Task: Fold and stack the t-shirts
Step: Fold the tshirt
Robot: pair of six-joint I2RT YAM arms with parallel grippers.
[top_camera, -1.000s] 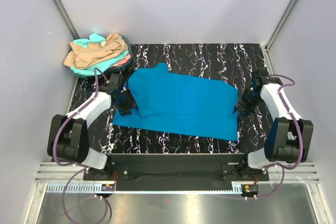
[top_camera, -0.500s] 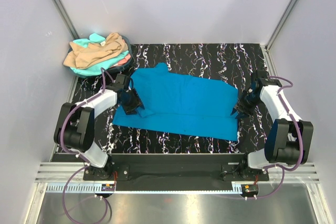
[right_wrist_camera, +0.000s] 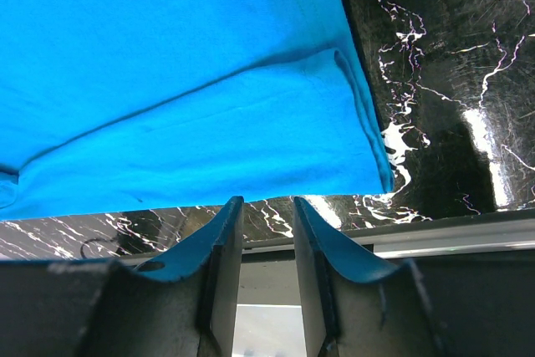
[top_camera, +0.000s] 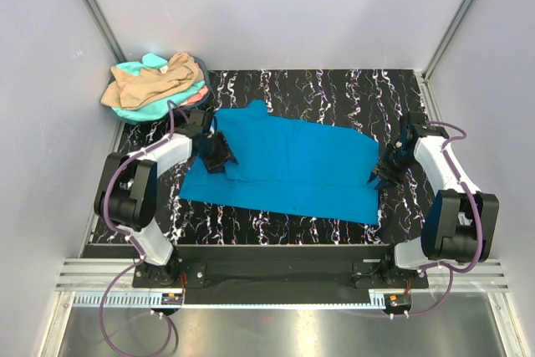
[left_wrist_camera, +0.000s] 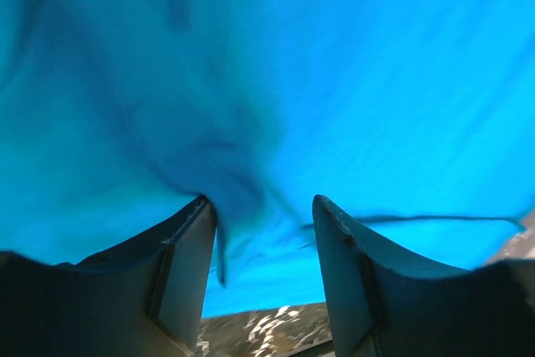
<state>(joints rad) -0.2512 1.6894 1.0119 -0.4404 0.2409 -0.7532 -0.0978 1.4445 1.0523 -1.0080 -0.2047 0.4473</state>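
Overhead looks down; 2 wrist views near blue t-shirt point(top_camera: 292, 165).

I'm working in a lab test cell: white panel walls point(top_camera: 284, 6) on aluminium posts point(top_camera: 92, 7) box in a black marbled table point(top_camera: 334, 89), metal rail point(top_camera: 75, 277) along its near edge.

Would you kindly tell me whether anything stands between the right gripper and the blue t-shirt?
Nothing visible does: the fingertips of the right gripper already reach over the blue t-shirt's edge, and its parted jaws hold nothing.
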